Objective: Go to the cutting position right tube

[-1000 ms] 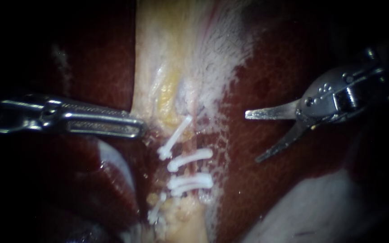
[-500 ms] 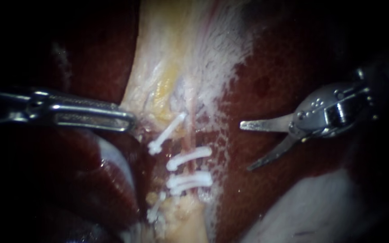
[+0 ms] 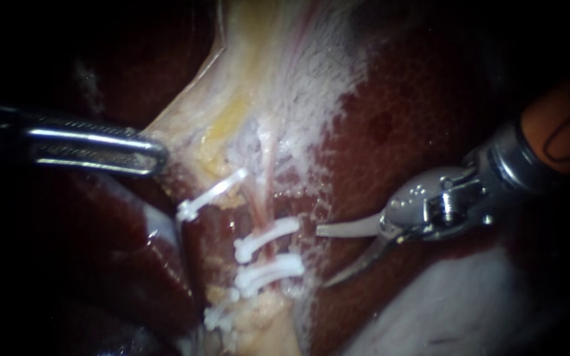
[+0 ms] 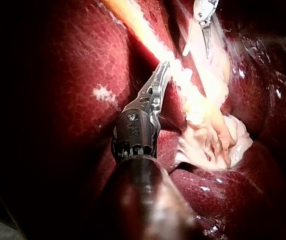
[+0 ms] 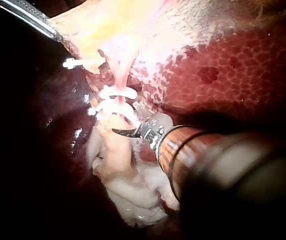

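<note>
My left instrument [image 3: 159, 153] comes in from the left, its jaws shut on the edge of the pale tissue [image 3: 192, 125] and holding it stretched leftward; its own wrist view shows the same grip [image 4: 164, 67]. A pink tube [image 3: 263, 188], the right one, runs down through two white clips [image 3: 265, 238] [image 3: 268, 270]. My right instrument [image 3: 324, 257] has thin blades standing open, their tips just right of those clips and apart from the tube. In the right wrist view its blades [image 5: 127, 127] lie beside the clipped tube [image 5: 117, 75].
Another white clip [image 3: 209, 196] sits on the left strand and one [image 3: 222, 310] lower down. Dark red liver [image 3: 397, 118] surrounds the site. A whitish mass [image 3: 450, 310] lies under my right instrument's shaft.
My right instrument has moved left and down, close to the two clips, blades still open. My left instrument has drawn the pale tissue further left, stretching it.
</note>
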Controlling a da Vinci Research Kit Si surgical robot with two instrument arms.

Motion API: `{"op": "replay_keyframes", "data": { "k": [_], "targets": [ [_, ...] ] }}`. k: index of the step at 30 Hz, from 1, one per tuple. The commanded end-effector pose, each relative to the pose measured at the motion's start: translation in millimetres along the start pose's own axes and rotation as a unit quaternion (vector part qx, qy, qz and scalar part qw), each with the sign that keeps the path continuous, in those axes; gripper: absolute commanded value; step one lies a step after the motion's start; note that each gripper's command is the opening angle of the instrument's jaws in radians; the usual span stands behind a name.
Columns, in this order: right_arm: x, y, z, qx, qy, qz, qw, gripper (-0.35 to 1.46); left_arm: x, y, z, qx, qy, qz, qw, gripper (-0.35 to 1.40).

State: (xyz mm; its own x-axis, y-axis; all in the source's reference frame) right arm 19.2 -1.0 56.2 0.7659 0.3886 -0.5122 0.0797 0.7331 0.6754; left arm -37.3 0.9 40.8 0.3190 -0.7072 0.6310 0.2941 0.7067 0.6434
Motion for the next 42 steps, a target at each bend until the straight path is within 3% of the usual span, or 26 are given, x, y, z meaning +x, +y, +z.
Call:
{"op": "replay_keyframes", "data": {
  "k": [1, 11, 20, 31, 42],
  "targets": [
    [0.0, 0.1, 0.2, 0.0, 0.0, 0.002, 1.0, 0.45, 0.0, 0.0, 0.0, 0.0, 0.0, 0.0, 1.0, -0.35],
    [0.1, 1.3, 2.2, 0.001, -0.002, 0.011, 0.9999, 0.3, -0.2, -0.4, 0.0, -0.001, 0.0, 0.0, 1.0, -0.35],
    [0.6, 2.4, 4.1, -0.004, 0.001, 0.011, 0.9999, 0.3, -0.5, -1.0, 0.0, -0.003, 0.0, 0.002, 1.0, -0.35],
    [1.3, 2.8, 6.1, 0.008, 0.019, 0.021, 0.9996, 0.25, -0.5, -1.2, 0.3, -0.005, -0.001, 0.002, 1.0, -0.35],
    [1.7, 2.9, 7.1, 0.031, 0.024, 0.025, 0.9989, 0.2, -0.6, -1.3, 0.4, -0.006, -0.001, 0.002, 1.0, -0.35]
  ]
}}
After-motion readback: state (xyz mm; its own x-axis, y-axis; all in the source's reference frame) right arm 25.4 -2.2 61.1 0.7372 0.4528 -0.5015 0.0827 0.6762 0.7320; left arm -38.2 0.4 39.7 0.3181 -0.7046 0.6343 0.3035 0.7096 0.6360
